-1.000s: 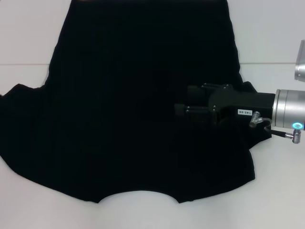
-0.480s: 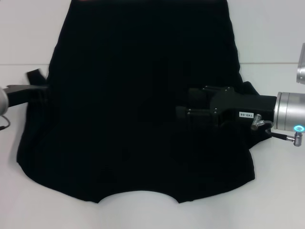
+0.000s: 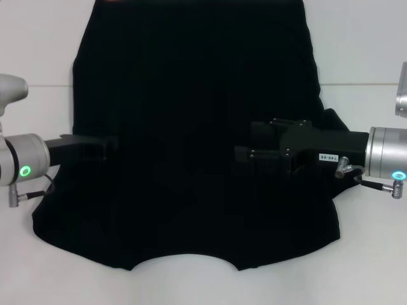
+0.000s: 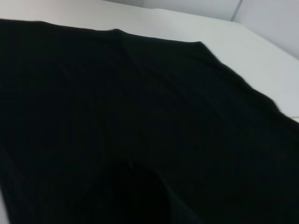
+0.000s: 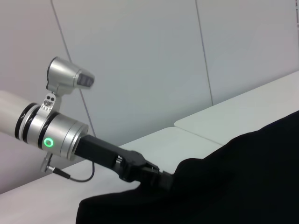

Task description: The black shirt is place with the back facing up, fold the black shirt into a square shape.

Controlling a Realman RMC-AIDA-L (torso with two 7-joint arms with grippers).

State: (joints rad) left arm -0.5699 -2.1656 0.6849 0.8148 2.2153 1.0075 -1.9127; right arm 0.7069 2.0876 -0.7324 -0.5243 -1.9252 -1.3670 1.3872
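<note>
1. Draping limp over the white table (image 3: 375,254), the black shirt (image 3: 191,127) looks light and floppy; best pinched at a hem or sleeve edge.
2. The left gripper (image 3: 108,147) is at the shirt's left edge, seemingly holding a fold; its fingers are shut.
3. The right gripper (image 3: 245,152) reaches over the shirt's right-hand middle; its fingers are open and hold nothing.

Obstacles: black shirt (image 3: 191,127) spread over surface (image 3: 369,254) centre; left gripper (image 3: 108,147) and right gripper (image 3: 245,152) over it. Free room: near edge, both near corners.
</note>
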